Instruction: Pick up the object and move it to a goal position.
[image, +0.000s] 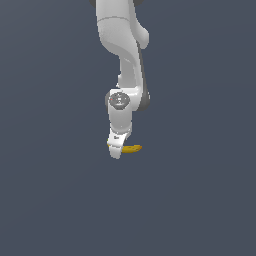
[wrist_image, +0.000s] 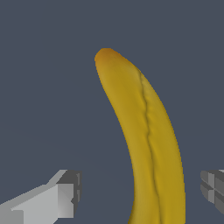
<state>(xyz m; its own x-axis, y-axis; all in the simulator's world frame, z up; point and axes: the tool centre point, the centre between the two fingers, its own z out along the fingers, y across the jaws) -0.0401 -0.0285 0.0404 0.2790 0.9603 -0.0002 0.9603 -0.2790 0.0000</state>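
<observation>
The object is a small curved yellow banana (image: 133, 148) lying on the dark grey floor; only its end towards the exterior view's right shows past the white gripper (image: 116, 152). In the wrist view the banana (wrist_image: 148, 140) fills the middle, its orange-brown tip far from the camera. It lies between the two fingertips (wrist_image: 65, 194), nearer one than the other, with a gap on each side. The gripper (wrist_image: 140, 192) is open and straddles the banana. Nothing is clamped.
The white arm (image: 122, 55) comes down from the top of the exterior view. A plain dark grey floor (image: 60, 200) surrounds the banana on every side.
</observation>
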